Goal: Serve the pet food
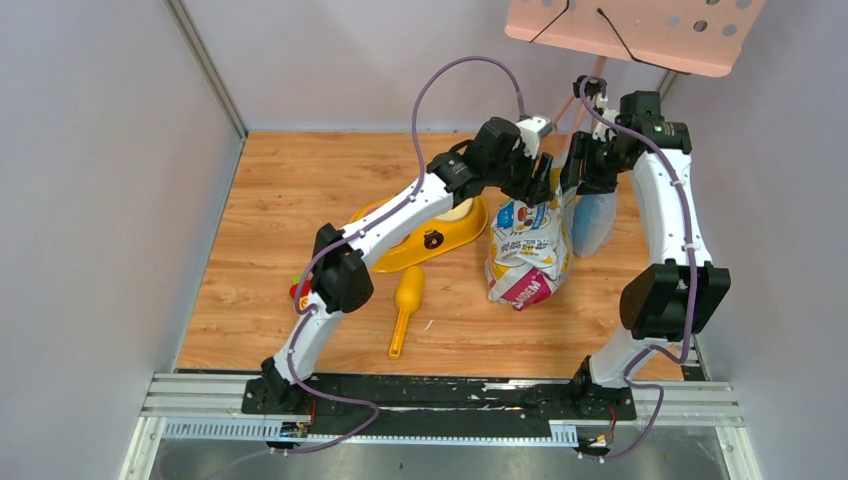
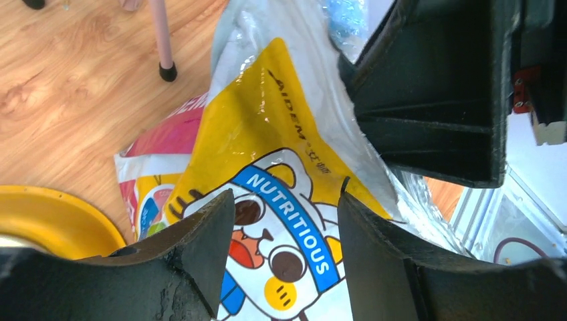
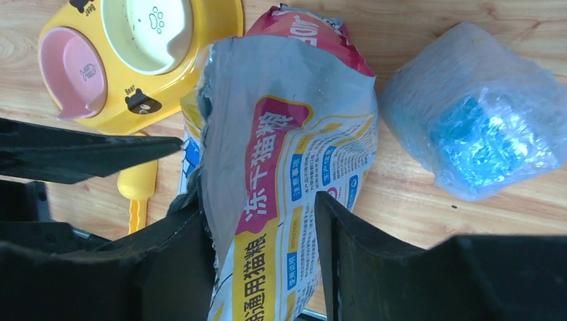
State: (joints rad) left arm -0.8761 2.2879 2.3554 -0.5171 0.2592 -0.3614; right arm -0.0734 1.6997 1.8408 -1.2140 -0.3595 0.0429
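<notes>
The left arm reaches forward and to the right, elbow raised and wrist tipped down over the printed bag. Its jaws are released, spread to either side of the bag's yellow face without pinching it. The right arm arches high and bends leftward. Its jaws are also released, and the bag's open top edge hangs loose between them. A yellow feeder lies left of both pairs of jaws, and a wrapped blue bundle lies right of the right jaws. The pet food is not visible.
</notes>
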